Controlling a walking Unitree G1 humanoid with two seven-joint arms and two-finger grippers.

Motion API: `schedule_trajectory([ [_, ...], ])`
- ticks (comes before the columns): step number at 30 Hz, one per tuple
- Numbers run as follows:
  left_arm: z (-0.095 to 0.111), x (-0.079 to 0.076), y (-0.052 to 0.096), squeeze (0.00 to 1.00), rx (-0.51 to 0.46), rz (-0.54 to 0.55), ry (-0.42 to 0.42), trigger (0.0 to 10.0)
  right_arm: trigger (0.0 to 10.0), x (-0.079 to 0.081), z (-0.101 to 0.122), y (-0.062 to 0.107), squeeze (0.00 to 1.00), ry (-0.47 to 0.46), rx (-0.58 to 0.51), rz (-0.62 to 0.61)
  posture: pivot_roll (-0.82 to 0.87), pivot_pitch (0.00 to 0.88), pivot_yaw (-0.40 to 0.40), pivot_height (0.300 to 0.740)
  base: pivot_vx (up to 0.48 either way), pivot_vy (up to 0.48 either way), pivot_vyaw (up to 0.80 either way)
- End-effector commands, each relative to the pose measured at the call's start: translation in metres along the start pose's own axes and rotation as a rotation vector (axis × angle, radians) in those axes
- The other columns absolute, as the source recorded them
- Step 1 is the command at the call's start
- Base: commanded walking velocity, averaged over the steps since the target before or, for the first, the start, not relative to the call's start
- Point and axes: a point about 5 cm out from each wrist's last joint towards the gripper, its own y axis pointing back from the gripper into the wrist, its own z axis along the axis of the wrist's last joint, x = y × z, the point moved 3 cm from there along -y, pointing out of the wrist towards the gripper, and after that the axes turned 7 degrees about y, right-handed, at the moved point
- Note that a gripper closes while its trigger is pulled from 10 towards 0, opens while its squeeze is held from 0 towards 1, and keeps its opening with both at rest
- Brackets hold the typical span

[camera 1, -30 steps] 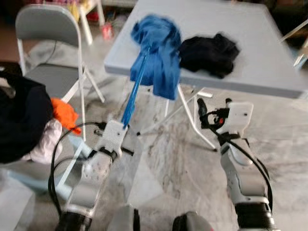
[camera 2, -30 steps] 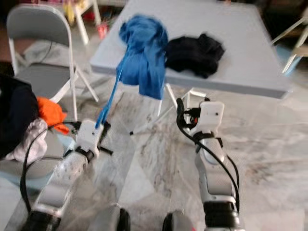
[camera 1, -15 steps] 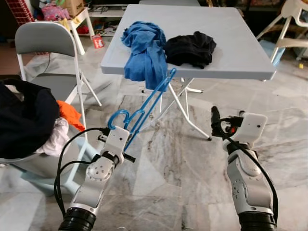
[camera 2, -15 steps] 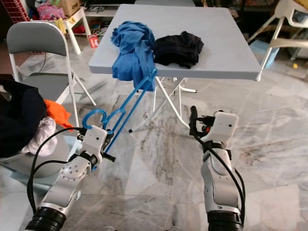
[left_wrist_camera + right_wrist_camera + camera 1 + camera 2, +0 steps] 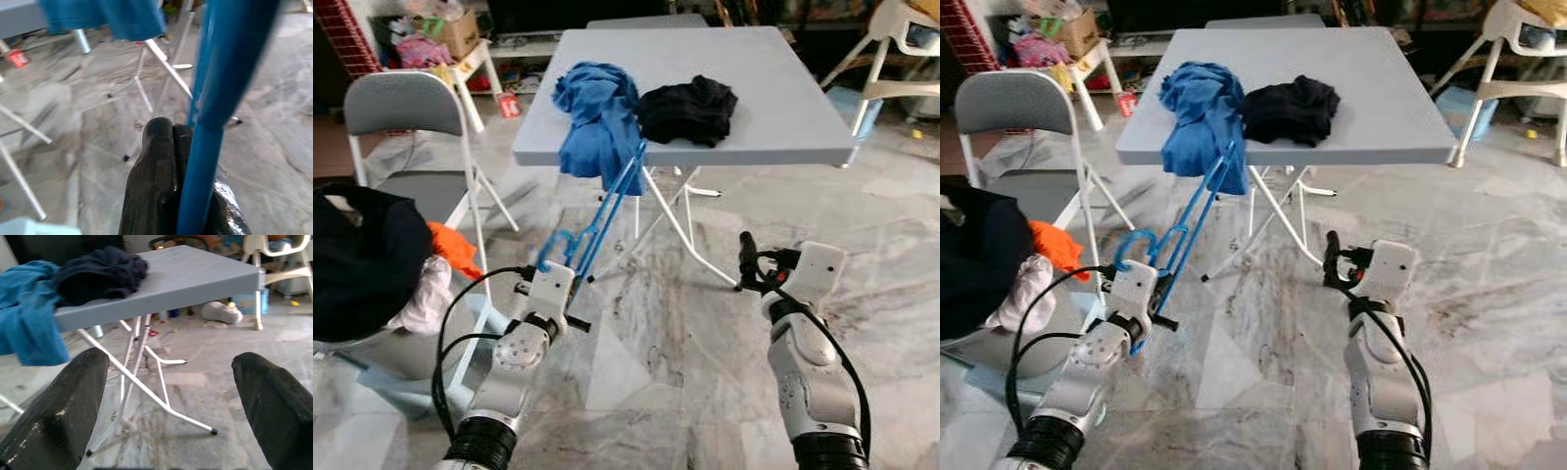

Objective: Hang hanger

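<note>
Blue hanger (image 5: 603,218) clamped in left gripper (image 5: 570,279), long axis slanting up toward table's (image 5: 803,117) front edge, tip now against lower part of blue cloth (image 5: 597,122), black cloth (image 5: 688,108) beside it, right gripper (image 5: 171,396) fingers spread, empty.

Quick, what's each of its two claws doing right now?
Left tool: closed on the blue hanger.
Right tool: open, holding nothing, raised in front of the table.

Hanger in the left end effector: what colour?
Blue hanger, clearest in the right eye view.
</note>
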Motion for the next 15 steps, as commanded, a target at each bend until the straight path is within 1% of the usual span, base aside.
schedule_trajectory([
  [1,0.003,0.004,0.000,0.00,-0.012,0.003,-0.010,10.0,10.0,0.000,0.002,-0.001,0.00,0.003,-0.009,-0.002,-0.14,0.055,0.037,0.740,0.000,0.000,0.00],
  [6,0.003,0.008,-0.002,0.00,-0.015,0.016,-0.001,10.0,10.0,-0.001,0.004,-0.003,0.00,0.011,-0.015,-0.005,-0.15,0.081,0.038,0.740,0.000,0.000,0.00],
  [9,0.006,0.008,-0.003,0.00,-0.024,0.015,0.014,10.0,10.0,0.003,0.006,-0.004,0.00,0.021,-0.019,0.016,-0.15,0.100,0.030,0.740,0.000,0.000,0.00],
  [11,0.007,0.010,-0.004,0.00,-0.029,0.020,0.018,10.0,10.0,0.010,0.007,-0.003,0.00,0.055,-0.027,0.069,-0.15,0.109,0.014,0.740,0.000,0.000,0.00],
  [13,0.007,0.010,-0.005,0.00,-0.029,0.021,0.019,10.0,10.0,0.012,0.007,-0.002,0.00,0.060,-0.029,0.085,-0.15,0.109,0.014,0.740,0.000,0.000,0.00],
  [15,0.007,0.012,-0.004,0.00,-0.033,0.033,0.027,10.0,10.0,0.017,0.006,0.000,0.00,0.087,-0.034,0.128,-0.15,0.111,0.002,0.740,0.000,0.000,0.00],
])
